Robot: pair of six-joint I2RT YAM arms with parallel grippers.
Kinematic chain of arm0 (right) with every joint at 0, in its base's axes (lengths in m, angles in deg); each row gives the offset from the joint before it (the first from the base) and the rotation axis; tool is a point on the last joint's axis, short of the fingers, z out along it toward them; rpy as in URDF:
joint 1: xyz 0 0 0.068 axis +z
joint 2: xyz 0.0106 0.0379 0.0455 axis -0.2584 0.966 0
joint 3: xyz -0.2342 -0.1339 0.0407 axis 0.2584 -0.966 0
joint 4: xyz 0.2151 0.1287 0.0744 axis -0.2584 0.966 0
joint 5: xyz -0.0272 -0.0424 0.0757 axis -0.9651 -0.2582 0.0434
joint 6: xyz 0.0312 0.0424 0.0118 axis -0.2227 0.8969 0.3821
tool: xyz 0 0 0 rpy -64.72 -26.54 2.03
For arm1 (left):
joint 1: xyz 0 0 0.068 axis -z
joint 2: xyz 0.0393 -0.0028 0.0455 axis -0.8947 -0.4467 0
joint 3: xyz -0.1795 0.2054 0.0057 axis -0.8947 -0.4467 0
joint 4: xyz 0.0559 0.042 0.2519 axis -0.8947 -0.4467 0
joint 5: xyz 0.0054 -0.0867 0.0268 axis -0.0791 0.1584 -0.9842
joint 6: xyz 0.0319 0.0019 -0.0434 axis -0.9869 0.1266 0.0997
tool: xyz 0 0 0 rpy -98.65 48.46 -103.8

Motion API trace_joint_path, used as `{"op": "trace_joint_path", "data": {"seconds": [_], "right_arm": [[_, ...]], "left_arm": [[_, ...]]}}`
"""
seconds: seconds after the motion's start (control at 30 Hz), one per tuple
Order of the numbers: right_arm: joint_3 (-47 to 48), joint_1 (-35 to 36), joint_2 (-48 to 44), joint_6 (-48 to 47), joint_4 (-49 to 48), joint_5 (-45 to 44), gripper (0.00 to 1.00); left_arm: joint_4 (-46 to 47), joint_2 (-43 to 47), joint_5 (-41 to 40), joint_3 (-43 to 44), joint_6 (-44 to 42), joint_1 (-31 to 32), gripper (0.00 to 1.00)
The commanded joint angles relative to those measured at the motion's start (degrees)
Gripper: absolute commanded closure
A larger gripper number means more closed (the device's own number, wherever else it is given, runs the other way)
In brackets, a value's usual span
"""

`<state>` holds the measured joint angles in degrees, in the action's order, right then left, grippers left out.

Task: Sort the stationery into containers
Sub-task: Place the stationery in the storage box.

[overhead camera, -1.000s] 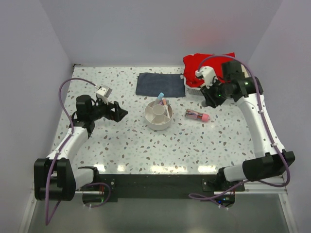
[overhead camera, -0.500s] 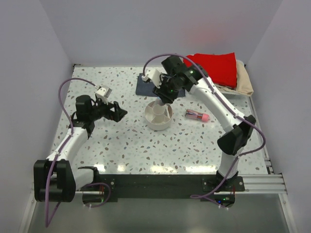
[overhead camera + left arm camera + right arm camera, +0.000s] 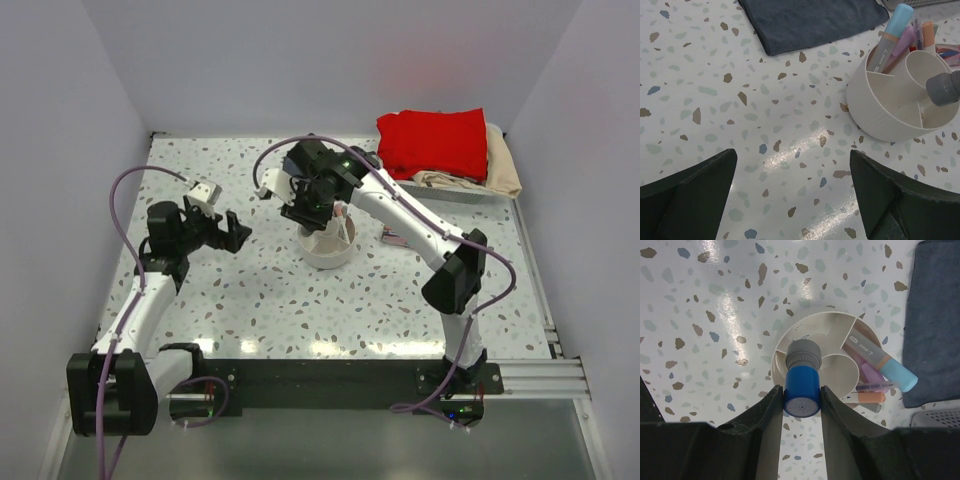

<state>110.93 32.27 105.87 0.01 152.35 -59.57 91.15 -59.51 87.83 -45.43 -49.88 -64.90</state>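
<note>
The round off-white divided bowl (image 3: 328, 250) stands mid-table. It also shows in the left wrist view (image 3: 880, 120) and the right wrist view (image 3: 781, 347). My right gripper (image 3: 801, 396) is shut on a marker with a blue cap and grey body (image 3: 801, 390), held upright over the bowl's left compartment; its grey end shows in the left wrist view (image 3: 945, 87). A blue-capped pen (image 3: 890, 371), a purple pen (image 3: 874, 376) and an orange one (image 3: 871, 397) lie in one compartment. A pink-tipped bundle (image 3: 392, 237) lies right of the bowl, half hidden by the arm. My left gripper (image 3: 236, 232) is open and empty, left of the bowl.
A folded dark-blue cloth (image 3: 810, 20) lies behind the bowl. A white basket with red (image 3: 432, 142) and beige (image 3: 500, 165) cloths stands at the back right. The right arm (image 3: 410, 215) stretches across the middle of the table.
My right arm has swung left from beside the basket to over the bowl. My left gripper has drawn back a little to the left.
</note>
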Motion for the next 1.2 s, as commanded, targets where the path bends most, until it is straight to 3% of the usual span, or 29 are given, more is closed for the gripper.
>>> {"op": "trace_joint_path", "data": {"seconds": [0.0,0.57,0.6,0.73,0.83,1.0,1.17], "right_arm": [[2.9,1.4,2.2,-1.5,0.4,-4.1,0.82],[5.7,3.7,9.2,-1.3,0.9,-12.3,0.78],[5.6,3.7,9.4,-1.1,1.0,-12.4,0.77],[5.8,3.9,9.2,0.4,0.0,-12.9,0.53],[7.2,3.9,8.6,1.0,-0.1,-12.3,0.48],[7.0,3.8,4.4,2.4,-0.8,-13.4,0.47],[-3.5,-1.3,-7.1,7.8,-3.5,-12.1,0.48]], "left_arm": [[0.5,1.8,-0.6,-1.0,-0.8,-1.1,0.0],[0.9,1.6,0.3,-0.9,-0.2,-1.6,0.0],[0.9,1.6,0.5,-0.9,-0.2,-1.6,0.0],[1.1,1.3,0.8,-0.8,-0.2,-1.6,0.0],[1.6,0.8,1.2,-0.8,-0.2,-1.6,0.0],[2.1,-0.3,1.7,0.2,-0.2,-1.5,0.0],[2.2,-1.1,1.7,1.6,-0.2,-1.6,0.0]]}}
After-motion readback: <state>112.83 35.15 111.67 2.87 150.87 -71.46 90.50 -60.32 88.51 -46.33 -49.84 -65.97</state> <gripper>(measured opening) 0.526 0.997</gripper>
